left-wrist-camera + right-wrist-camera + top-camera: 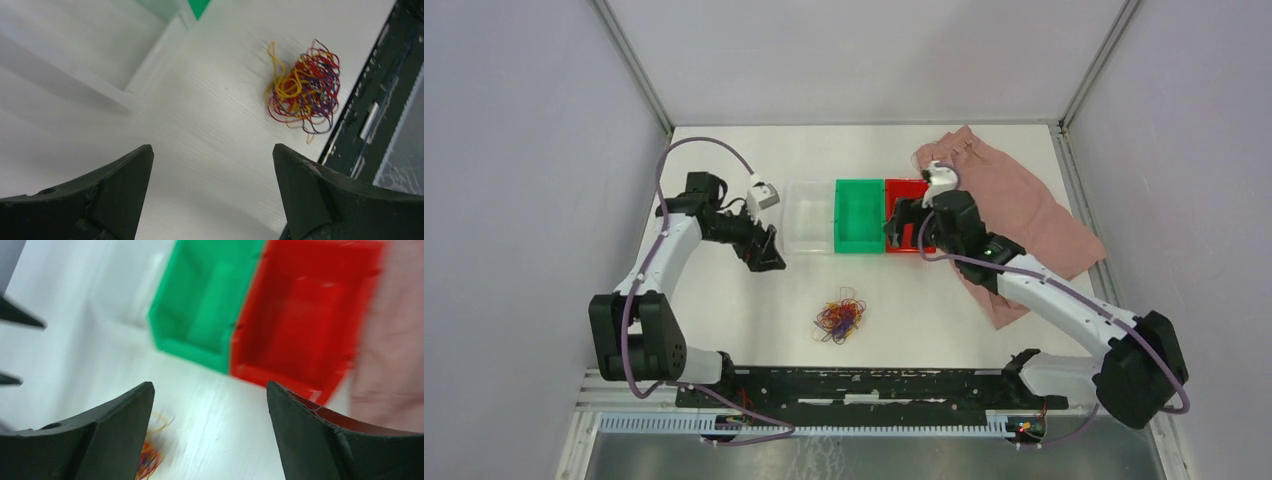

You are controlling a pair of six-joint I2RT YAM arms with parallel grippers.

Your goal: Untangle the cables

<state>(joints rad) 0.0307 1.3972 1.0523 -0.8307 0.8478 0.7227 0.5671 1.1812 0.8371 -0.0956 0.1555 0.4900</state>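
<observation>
Currently your cables (840, 317) lie as one loose knot of red, yellow-orange and purple strands on the white tabletop (724, 300). They sit near the front middle, just ahead of the black rail (874, 380), and nothing touches them.

Your left tool (764, 252) hangs to the left of the clear bin (809, 228), behind and to the left of the tangle. Its fingers (115, 190) stand wide apart with only bare tabletop between them, and its wrist camera sees the knot off to the upper right.

Your right tool (902, 222) sits over the near part of the red bin (906, 190), beside the green bin (860, 217). Its fingers are likewise spread and hold nothing. That wrist view is smeared, so the coloured wisps at its lower left are only probably the same tangle.

The three bins stand in a row, side by side. A pink cloth (1014, 200) lies to the right of the red one, partly under the right arm (1054, 295).
</observation>
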